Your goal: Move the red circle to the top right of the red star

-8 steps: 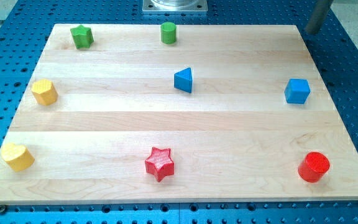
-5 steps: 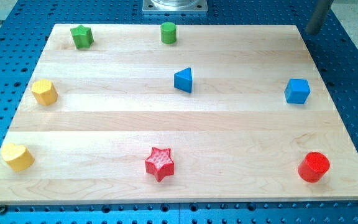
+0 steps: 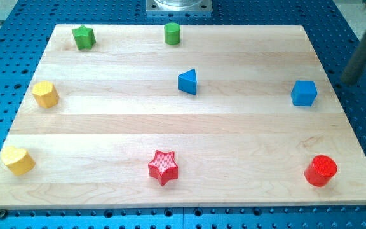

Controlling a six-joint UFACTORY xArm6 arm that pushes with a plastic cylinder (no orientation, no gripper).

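So my tip is hanging off the board's right edge, at about 2 o'clock from the blue cube, touching nothing. The red circle is sitting well apart at 3 o'clock of the red star.

My wooden board lies on a blue perforated table. On the board: a green star at its top left corner, a green cylinder by the top edge, a blue triangle near the middle, a blue cube by the right edge, a yellow hexagon by the left edge, a yellow heart at the bottom left corner, a red star by the bottom edge, a red circle at the bottom right corner
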